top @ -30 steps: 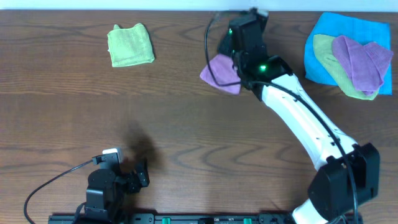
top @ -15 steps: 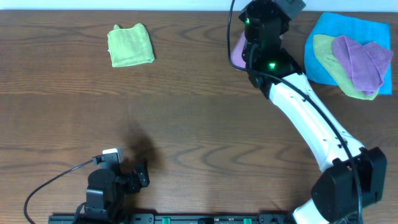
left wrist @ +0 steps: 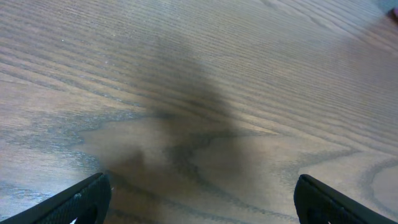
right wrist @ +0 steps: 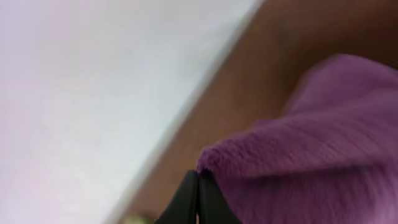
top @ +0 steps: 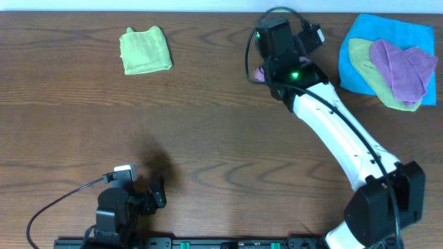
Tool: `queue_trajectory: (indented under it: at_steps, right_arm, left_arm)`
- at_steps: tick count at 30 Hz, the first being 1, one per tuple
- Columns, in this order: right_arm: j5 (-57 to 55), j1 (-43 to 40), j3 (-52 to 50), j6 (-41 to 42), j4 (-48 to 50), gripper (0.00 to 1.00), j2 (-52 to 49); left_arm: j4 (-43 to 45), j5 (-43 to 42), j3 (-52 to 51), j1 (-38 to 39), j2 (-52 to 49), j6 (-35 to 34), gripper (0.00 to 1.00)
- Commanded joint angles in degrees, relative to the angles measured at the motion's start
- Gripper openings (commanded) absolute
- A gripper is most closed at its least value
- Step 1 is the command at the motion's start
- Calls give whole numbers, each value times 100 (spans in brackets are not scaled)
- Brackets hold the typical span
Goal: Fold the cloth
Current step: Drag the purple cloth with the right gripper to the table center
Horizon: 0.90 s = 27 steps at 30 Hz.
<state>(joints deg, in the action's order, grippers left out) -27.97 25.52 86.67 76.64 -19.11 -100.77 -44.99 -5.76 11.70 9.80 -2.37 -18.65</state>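
The lilac-purple cloth point(right wrist: 311, 143) fills the right of the right wrist view, its fuzzy edge pinched at the tips of my right gripper point(right wrist: 198, 186), which is shut on it. From overhead only a small pink sliver of the cloth point(top: 259, 72) shows beside the right arm's wrist near the far table edge; the rest is hidden under the arm. My left gripper point(left wrist: 205, 205) hovers low over bare wood at the near left, open wide with nothing between its fingers point(left wrist: 87, 198).
A folded lime-green cloth point(top: 145, 50) lies at the far left. At the far right a blue cloth point(top: 415, 31) carries a green cloth point(top: 361, 59) and another purple one point(top: 401, 66). The table's white far edge point(right wrist: 81, 93) is close behind the right gripper.
The right arm carried the cloth from left of its wrist toward the far edge, then came back slightly; the cloth is now almost hidden under it. The left arm has not moved.
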Motion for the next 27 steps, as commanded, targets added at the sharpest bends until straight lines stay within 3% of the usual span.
queue_trajectory:
  at_steps: [1, 6, 11, 19, 27]
  right_arm:
    - [-146, -127, 50, 389, 811, 2, -55]
    - [-24, -280, 52, -1829, 2627, 2, -142]
    - [621, -212, 52, -3353, 2144, 2, -142]
    - [625, 107, -422, -3602, -39, 2, -149]
    - [1777, 422, -1115, -3602, -511, 1, -146]
  left_arm:
    - [-166, 37, -125, -31, 39, 0, 95]
    - [-164, 37, -125, -31, 39, 0, 95]
    - [-166, 37, -125, -31, 39, 0, 95]
    - [-166, 37, -125, -31, 39, 0, 95]
    - [-164, 37, -125, -31, 39, 0, 95]
